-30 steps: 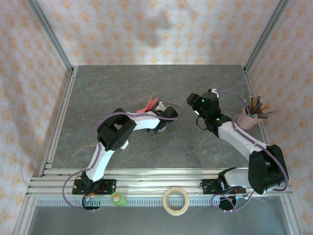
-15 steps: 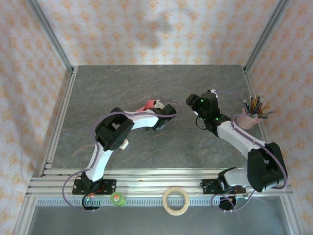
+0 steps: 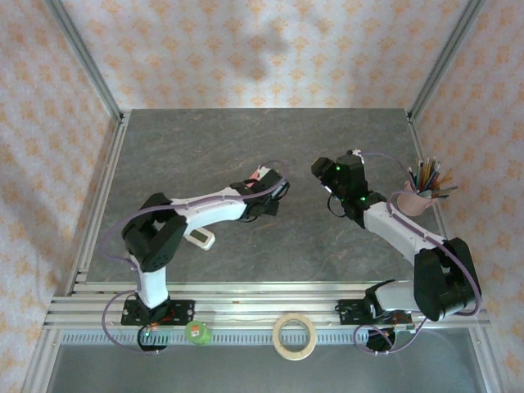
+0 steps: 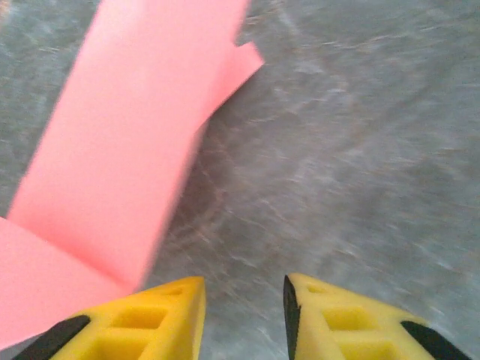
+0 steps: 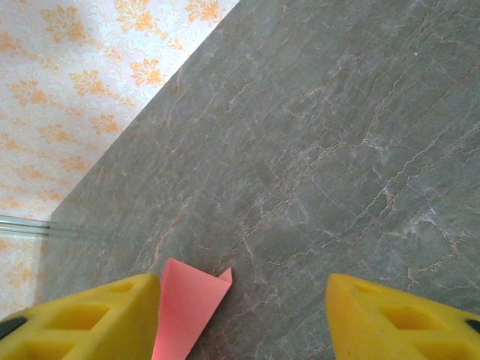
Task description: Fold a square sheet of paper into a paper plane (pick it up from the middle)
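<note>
Around your work area, a small white rounded-rectangular gadget (image 3: 201, 238) is lying on the grey marbled desk (image 3: 246, 139), just beside the left arm's elbow. A pink cup stuffed with coloured pens (image 3: 417, 195) is standing at the desk's right edge, close to the right arm's forearm. A beige roll of tape (image 3: 295, 336) and a small green object (image 3: 197, 332) are sitting on the front rail between the two arm bases, off the desk surface.

Your left gripper (image 4: 244, 289) is reaching toward the middle of the desk. Its yellow jaws are standing slightly apart with bare desk showing through the gap, so it is gripping nothing. The pink-red sheet of paper (image 4: 127, 135), already folded into a long band with a small flap at its far end, is lying just left of that gripper. Its near corner is passing behind the left finger (image 4: 150, 319); you cannot tell whether the two are touching.

Your right gripper (image 5: 241, 315) is hovering with its jaws spread wide and nothing between them. In its wrist view, the paper's pointed end (image 5: 187, 304) is showing just beside the left finger.

Open desk is stretching away toward the far wall and toward the left frame rail. The floral-papered walls are closing the space on three sides.
</note>
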